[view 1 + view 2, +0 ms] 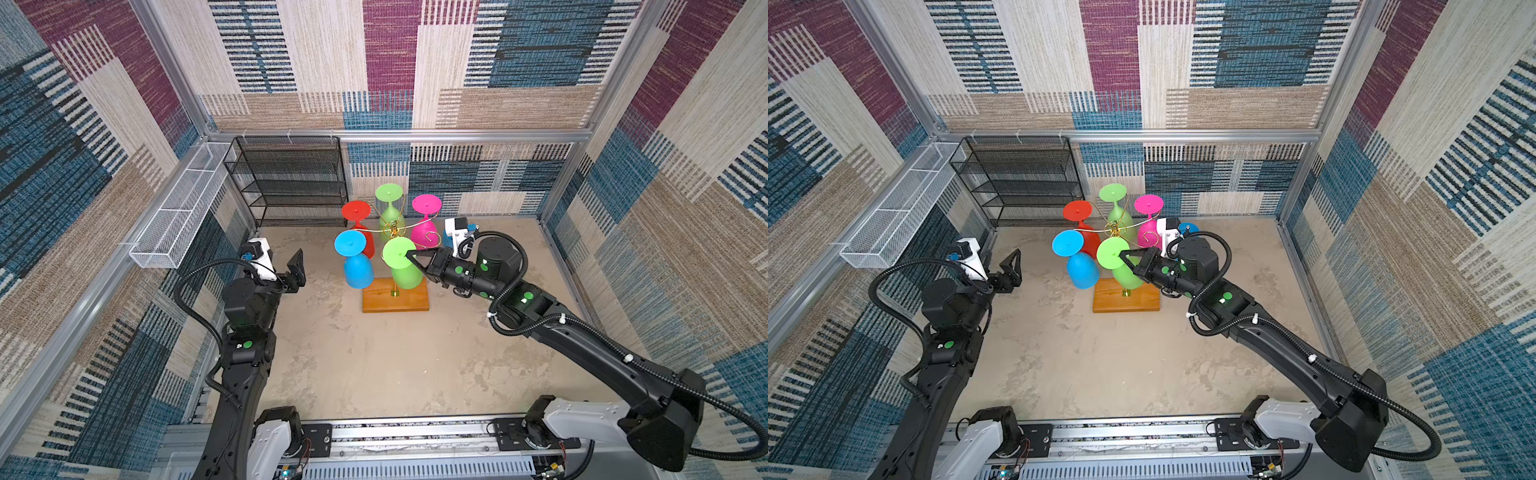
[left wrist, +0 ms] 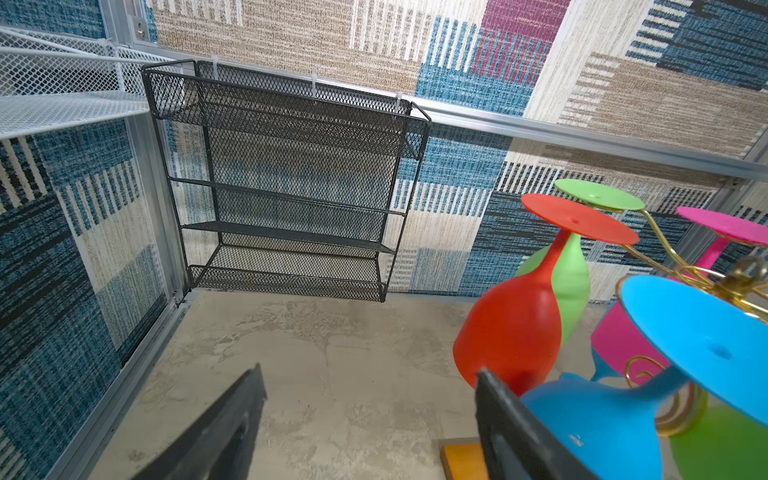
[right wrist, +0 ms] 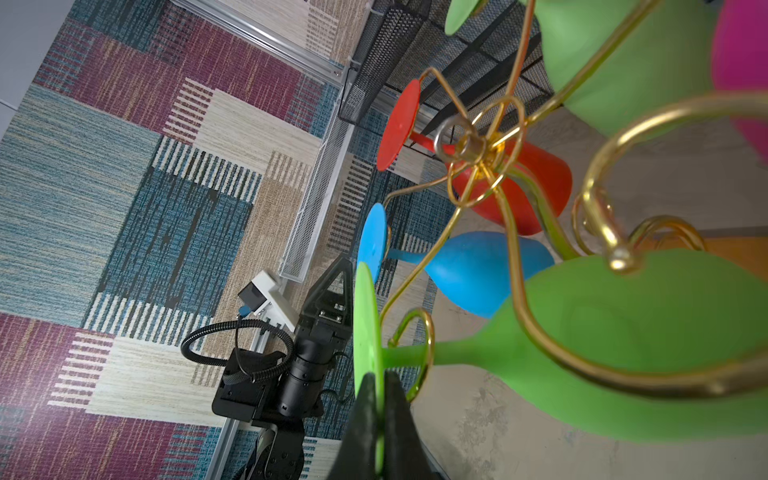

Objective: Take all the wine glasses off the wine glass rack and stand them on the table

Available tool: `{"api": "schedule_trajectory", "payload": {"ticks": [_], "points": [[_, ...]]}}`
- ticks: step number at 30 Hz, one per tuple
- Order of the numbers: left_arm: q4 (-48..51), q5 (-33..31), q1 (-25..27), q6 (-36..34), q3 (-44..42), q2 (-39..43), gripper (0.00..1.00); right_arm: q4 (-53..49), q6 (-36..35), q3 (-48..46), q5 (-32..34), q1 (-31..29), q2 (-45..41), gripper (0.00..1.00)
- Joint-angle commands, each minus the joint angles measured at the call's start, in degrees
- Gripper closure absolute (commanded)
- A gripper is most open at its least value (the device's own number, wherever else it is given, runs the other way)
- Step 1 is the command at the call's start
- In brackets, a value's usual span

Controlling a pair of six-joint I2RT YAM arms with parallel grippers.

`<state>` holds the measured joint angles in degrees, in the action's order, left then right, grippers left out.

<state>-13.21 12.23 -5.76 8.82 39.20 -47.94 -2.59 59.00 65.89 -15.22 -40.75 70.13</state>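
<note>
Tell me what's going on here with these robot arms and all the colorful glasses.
The right gripper is shut on the round foot of the near green wine glass, which hangs upside down on the wine glass rack. Its stem sits in a gold curl, so it is not yet off. The left gripper is open and holds nothing, off to the left of the rack. The blue glass, red glass, pink glass and far green glass hang untouched.
</note>
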Motion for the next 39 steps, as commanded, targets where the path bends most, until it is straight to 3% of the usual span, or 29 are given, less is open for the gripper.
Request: {"api": "schedule_trajectory", "payload": {"ticks": [1,39], "points": [[-1.6,-0.2,0.0,-0.3,-0.1,0.0,0.18,-1.0,-2.5,1.5,1.6,-0.3,-0.3,1.0],[-1.8,0.0,0.0,-0.2,-0.1,-0.3,0.18,-14.5,-8.5,14.3,0.4,-3.5,5.9,1.0]]}}
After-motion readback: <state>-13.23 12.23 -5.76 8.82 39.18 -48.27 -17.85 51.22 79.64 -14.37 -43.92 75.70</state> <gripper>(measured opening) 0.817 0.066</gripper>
